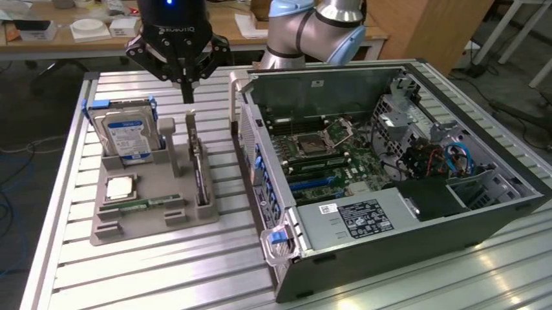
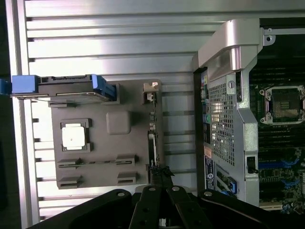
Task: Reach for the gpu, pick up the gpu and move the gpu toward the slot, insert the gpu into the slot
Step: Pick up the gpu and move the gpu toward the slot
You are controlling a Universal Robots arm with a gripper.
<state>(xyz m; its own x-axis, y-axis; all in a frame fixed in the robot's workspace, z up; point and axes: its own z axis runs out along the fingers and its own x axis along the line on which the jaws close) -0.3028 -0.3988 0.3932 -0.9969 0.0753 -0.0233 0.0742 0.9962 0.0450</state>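
Gpu (image 1: 200,169) sits ungrabbed in its grey holder (image 1: 142,225), end effector (image 1: 186,98) hovers just above it pinched shut, slot (image 1: 312,185) not filled yet.

Your counter (image 1: 155,278) is ribbed aluminium slats. On it you have a grey parts holder (image 1: 142,223) at the exterior view's left, with an open computer case (image 1: 414,248) just beside it.

Gpu (image 1: 201,173): thin dark card, stood on its long edge in a groove of grey holder (image 1: 138,216), silver bracket at one end. Slot (image 1: 312,184): long narrow blue strip on green mobo (image 1: 350,161) inside opened PC case (image 1: 483,223), well apart from gpu.
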